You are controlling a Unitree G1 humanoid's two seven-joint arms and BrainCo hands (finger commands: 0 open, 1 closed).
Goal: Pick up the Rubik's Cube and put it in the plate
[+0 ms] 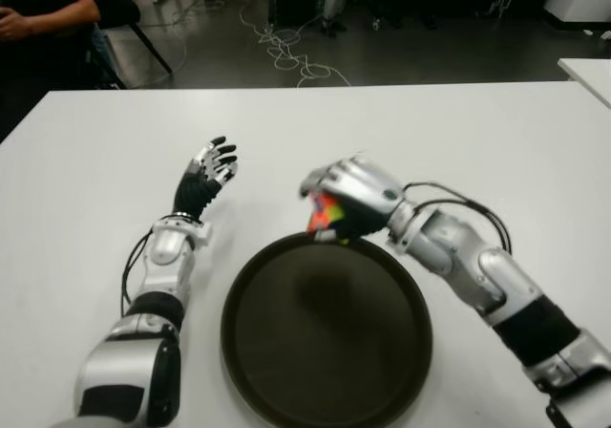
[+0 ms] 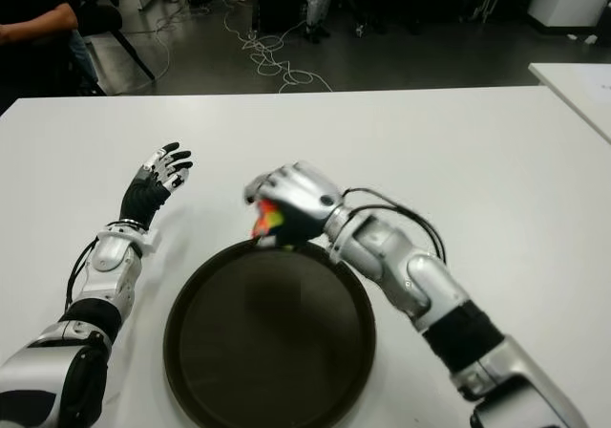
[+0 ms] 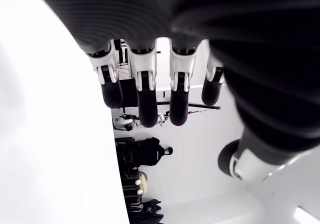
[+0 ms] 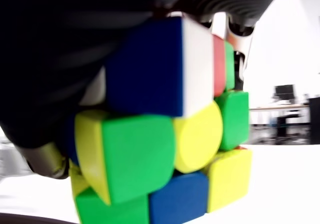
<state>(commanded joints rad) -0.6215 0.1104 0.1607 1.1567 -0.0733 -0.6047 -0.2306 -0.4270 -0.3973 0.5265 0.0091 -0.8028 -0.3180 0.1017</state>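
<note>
The right hand (image 1: 351, 199) is gripping the cube (image 1: 325, 215) in curled fingers, holding it over the plate's (image 1: 250, 299) far rim. The left hand (image 1: 208, 175) is hovering left of the plate, fingers spread and holding nothing, above the table (image 1: 496, 141).

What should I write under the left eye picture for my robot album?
Right hand holds the Rubik's Cube at the plate's far rim; left hand open.
</note>
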